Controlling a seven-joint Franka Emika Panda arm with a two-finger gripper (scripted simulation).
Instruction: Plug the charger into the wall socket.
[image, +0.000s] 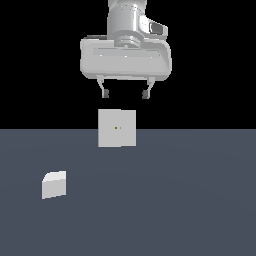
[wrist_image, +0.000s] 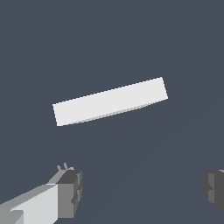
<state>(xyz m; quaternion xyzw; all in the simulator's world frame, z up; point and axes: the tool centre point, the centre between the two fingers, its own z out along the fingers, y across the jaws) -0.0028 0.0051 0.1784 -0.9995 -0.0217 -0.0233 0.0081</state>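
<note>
Jaws spread wide, holding nothing — grey two-fingered gripper (image: 125, 93) hanging above the flat upright white square wall socket (image: 116, 128). Plain slate-grey floor (image: 190, 200), black backdrop, no writing. Small white bevelled block charger (image: 54, 184) well apart toward the exterior view's left — bevel up.

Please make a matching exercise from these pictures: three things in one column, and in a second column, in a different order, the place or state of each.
Things:
1. charger
2. wall socket
3. gripper

Places or states:
A. hangs open above the upright plate, holding nothing
B. lies on the floor toward the exterior view's left
C. stands upright, an orange dot at its centre

Pairs: 1-B, 2-C, 3-A
</note>
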